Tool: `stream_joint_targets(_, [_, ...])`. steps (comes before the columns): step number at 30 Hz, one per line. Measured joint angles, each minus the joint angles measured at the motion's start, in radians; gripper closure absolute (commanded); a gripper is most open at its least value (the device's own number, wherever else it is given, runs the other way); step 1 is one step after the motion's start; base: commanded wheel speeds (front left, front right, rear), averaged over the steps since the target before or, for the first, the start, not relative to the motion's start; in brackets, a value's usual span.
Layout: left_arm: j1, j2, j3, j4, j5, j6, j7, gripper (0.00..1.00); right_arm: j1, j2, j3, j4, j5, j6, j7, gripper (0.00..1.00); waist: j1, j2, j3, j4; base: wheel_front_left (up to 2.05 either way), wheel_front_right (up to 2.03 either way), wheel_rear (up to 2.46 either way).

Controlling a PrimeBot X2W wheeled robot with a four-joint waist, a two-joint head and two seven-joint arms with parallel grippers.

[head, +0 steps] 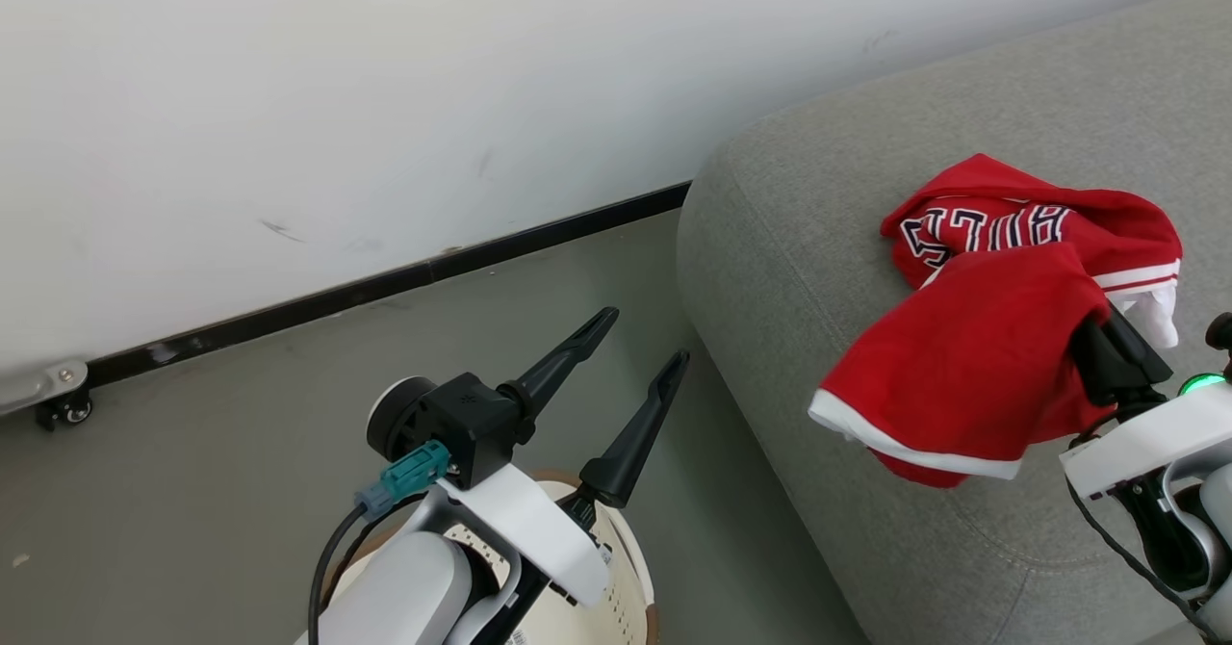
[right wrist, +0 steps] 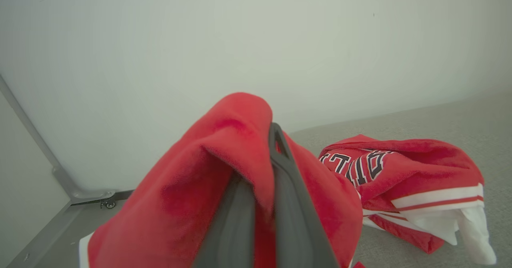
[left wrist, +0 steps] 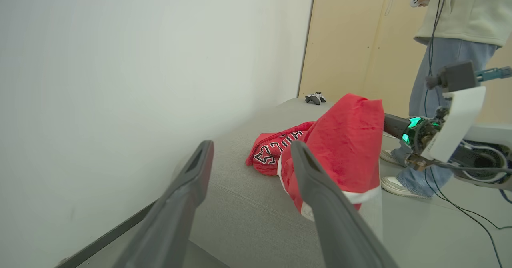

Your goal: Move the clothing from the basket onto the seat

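Right at our feet is the basket [head: 624,578], cream and perforated with a brown rim, tucked under our left forearm; a scrap of label peeks out at the bottom edge, too small to read. Above it the left tool [head: 647,335] hangs over the grey floor [head: 241,491], its fingers spread wide and nothing between them. Over on the right, the right tool [right wrist: 272,152] is clenched on the plain red garment [head: 962,366], the two dark fingers pressed together with cloth pinched between them and folded over their tips. That garment stands up like a tent over the tool, its white-trimmed hem hanging down by the front edge of the seat [head: 818,270]; we cannot tell whether it rests there. A green light [head: 1201,383] glows on that wrist. Just beyond lies the lettered garment [head: 991,226], crumpled on top of the seat and touching the held one. Its black-and-white block letters are upside down to us, and we can make out "ULLS", with the first letter creased and unclear. White and red stripes run along its edge. At the far end of the seat sits a small grey and white device [left wrist: 315,98]. Behind everything are the white wall [head: 337,96], a black skirting strip [head: 385,284] and a caster [head: 67,409]. In the left wrist view a person [left wrist: 460,20] stands by a beige panel [left wrist: 352,40], with a controller [left wrist: 416,1] in hand.
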Motion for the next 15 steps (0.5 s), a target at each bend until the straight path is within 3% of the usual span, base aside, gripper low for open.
stream_joint_targets(15, [0.025,-0.005,-0.012,-0.021,0.0,0.0,-0.015,0.0,0.042,0.006,-0.04,-0.024,-0.049,0.0,0.0,1.0,0.0,0.0,-0.011,-0.066,0.0,0.0,0.0])
